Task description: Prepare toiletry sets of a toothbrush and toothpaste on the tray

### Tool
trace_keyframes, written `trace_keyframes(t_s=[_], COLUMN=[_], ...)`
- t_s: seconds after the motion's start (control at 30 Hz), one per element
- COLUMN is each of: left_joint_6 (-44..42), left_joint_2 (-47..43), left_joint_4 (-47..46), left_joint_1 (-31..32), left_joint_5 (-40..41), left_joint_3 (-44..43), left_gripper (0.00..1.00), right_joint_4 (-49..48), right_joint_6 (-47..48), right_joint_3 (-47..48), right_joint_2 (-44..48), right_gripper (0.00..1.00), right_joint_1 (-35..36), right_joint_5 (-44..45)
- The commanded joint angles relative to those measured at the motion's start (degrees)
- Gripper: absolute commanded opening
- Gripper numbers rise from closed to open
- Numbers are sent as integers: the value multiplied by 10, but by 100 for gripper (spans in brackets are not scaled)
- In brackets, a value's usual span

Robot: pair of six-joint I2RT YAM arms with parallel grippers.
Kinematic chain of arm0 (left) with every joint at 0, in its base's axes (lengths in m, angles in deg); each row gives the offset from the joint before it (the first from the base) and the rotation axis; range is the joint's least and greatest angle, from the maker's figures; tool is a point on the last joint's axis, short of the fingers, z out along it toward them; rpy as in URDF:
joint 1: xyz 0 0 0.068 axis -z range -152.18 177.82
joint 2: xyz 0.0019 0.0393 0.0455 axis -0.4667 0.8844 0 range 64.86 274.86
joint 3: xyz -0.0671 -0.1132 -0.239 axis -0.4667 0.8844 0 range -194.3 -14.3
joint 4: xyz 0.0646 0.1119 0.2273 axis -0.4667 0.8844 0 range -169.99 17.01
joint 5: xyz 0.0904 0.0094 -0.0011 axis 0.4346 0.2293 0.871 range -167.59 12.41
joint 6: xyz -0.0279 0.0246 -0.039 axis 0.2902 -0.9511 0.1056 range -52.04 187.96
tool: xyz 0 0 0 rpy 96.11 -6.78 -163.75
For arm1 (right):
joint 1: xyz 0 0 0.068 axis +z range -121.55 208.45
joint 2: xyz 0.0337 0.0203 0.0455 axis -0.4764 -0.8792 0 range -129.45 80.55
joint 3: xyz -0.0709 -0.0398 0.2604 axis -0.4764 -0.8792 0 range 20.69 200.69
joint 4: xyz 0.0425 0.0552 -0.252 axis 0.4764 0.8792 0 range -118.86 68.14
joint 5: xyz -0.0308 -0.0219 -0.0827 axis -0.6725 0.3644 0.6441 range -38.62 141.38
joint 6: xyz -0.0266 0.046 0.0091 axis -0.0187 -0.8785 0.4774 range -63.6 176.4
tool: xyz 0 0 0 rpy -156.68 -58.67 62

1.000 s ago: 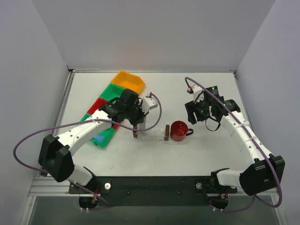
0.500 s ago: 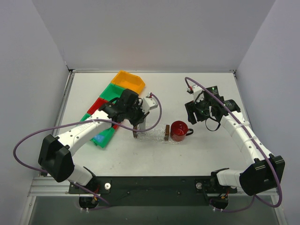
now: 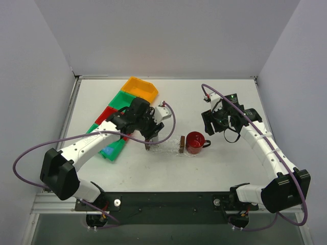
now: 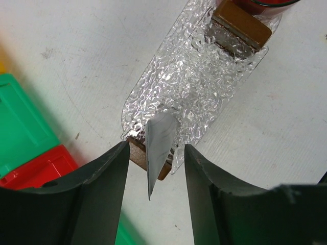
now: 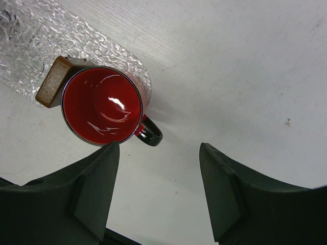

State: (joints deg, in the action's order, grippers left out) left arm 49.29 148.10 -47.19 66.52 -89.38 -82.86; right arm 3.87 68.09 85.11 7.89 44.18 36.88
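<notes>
The tray [image 4: 199,71] is clear dimpled glass with a brown block at each end; it shows in the top view as the tray [image 3: 166,147] at mid-table. A silver-grey toothpaste [image 4: 160,145] tube leans on the tray's near brown end, its flat end toward the left wrist camera. My left gripper [image 4: 156,148] straddles the tube, open, with a gap on both sides. My right gripper [image 5: 159,147] hangs open over bare table just right of the red mug [image 5: 102,107]. The toothbrush is out of view.
The red mug [image 3: 194,142] stands against the tray's right end. Yellow [image 3: 139,88], green [image 3: 121,99] and red [image 3: 106,114] bins run diagonally at the left, under my left arm. Another green bin [image 3: 115,148] holds something blue.
The left gripper's jaws have spread apart and let go of the silver-grey tube, which now rests on the tray's end. The right arm has not moved.
</notes>
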Motion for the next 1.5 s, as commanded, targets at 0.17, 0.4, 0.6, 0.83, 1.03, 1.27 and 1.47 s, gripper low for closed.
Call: trace_keyframes(t_s=[0.17, 0.4, 0.6, 0.83, 1.03, 1.27, 1.47], left_joint_6=[6, 9, 7, -3, -45, -110, -194], left_joint_2=[-47, -105, -171, -229, -245, -217, -162], left_joint_4=[-10, 2, 23, 102, 178, 219, 230], left_joint_1=[-1, -20, -62, -164, -261, -298, -324], left_joint_5=[16, 10, 9, 26, 23, 28, 22], left_joint_3=[-23, -25, -18, -9, 13, 49, 62], left_gripper=[63, 64, 65, 65, 64, 64, 64], right_joint_4=[1, 1, 1, 2, 3, 5, 5], right_joint_6=[3, 2, 2, 2, 2, 3, 3], right_joint_3=[-4, -4, -4, -3, -3, -2, -2], right_joint_2=[-2, -1, -3, -3, -4, -5, -4], right_gripper=[59, 59, 59, 59, 59, 59, 59], right_joint_1=[-4, -4, -4, -4, -4, -3, -4], right_joint_5=[-8, -8, -11, -13, -18, -23, -25])
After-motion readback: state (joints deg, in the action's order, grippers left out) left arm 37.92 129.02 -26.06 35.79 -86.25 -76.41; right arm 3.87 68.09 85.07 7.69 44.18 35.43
